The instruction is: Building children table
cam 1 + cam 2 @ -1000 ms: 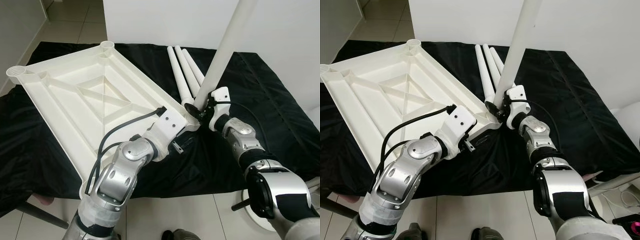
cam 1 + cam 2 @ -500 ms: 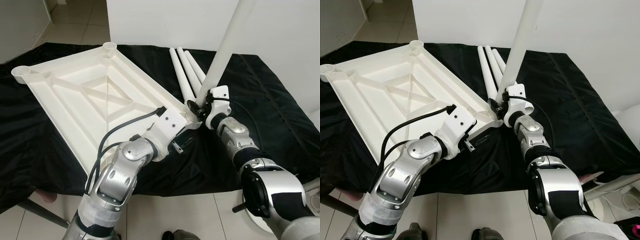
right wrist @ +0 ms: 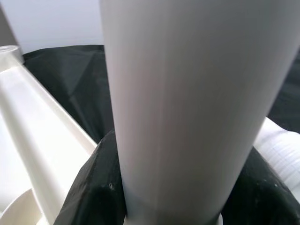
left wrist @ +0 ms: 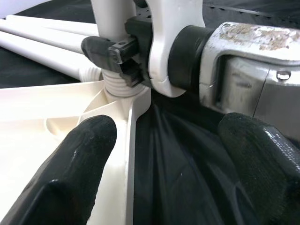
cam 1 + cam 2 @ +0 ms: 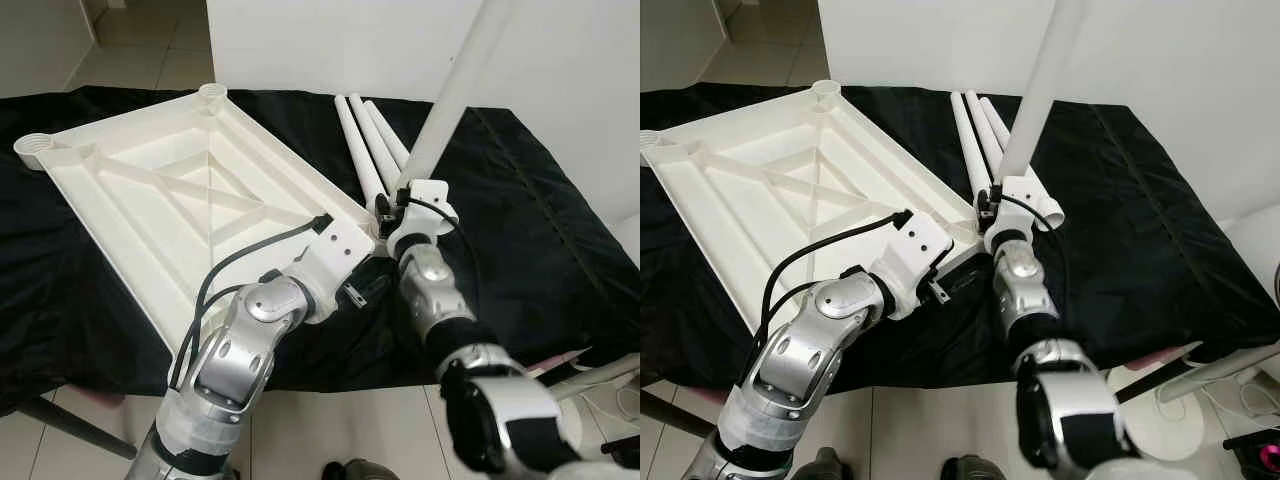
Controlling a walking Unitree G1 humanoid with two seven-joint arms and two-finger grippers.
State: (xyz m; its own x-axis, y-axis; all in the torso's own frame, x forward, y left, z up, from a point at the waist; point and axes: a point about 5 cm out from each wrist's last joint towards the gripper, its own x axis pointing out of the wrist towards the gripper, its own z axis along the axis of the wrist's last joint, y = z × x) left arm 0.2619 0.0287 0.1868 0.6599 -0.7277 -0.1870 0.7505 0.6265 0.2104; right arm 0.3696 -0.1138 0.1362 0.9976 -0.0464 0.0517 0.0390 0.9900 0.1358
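The white table top [image 5: 190, 200] lies upside down on a black cloth [image 5: 520, 220], its ribbed underside facing up and round leg sockets at its corners. At the right-hand corner a white table leg [image 5: 450, 100] stands almost upright, leaning a little, with its threaded lower end sitting in the corner socket [image 4: 119, 86]. The right gripper [image 5: 392, 212] is clamped around the leg just above that socket (the right wrist view shows its black fingers [image 3: 101, 173] hugging the tube on both sides). The left gripper [image 4: 154, 159] has its fingers spread wide, one over the table top's edge and one over the cloth, just short of the socket and closed on nothing. Three more legs [image 5: 370, 145] lie side by side on the cloth beside the table top.
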